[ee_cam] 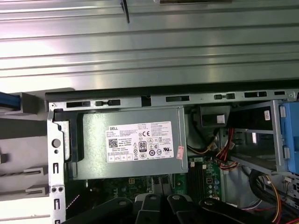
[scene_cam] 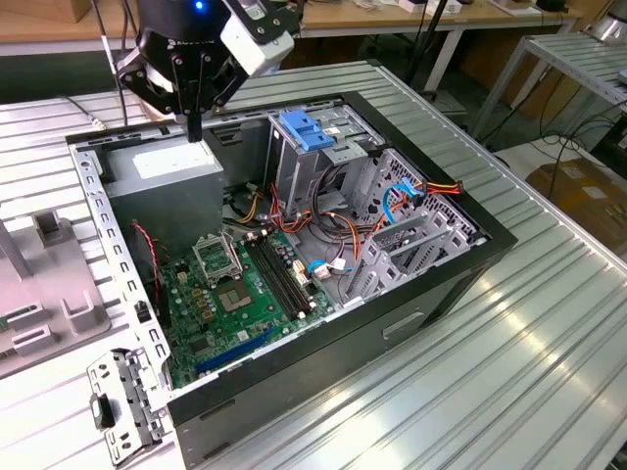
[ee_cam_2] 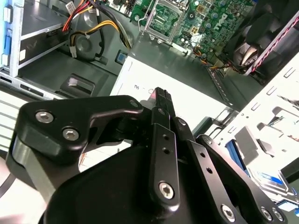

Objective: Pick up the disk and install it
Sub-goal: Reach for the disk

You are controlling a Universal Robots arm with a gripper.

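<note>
Gripper (scene_cam: 194, 129) above power-supply box (scene_cam: 168, 163), fingers pressed together, holding nothing. Disk (ee_cam_2: 268, 177), probably the blue-railed piece outside the case wall (ee_cam_2: 266, 112), untouched. Risk: a descent here strikes the box; closed fingers cannot straddle the disk.

Your gripper (scene_cam: 194, 135) hangs vertical, tips down, at the exterior view's upper left, straight under the wrist (scene_cam: 186, 24). Fingers (ee_cam_2: 162, 100) are pressed together with nothing between them. Linkages (ee_cam_2: 201, 158) are folded in on both sides.
</note>
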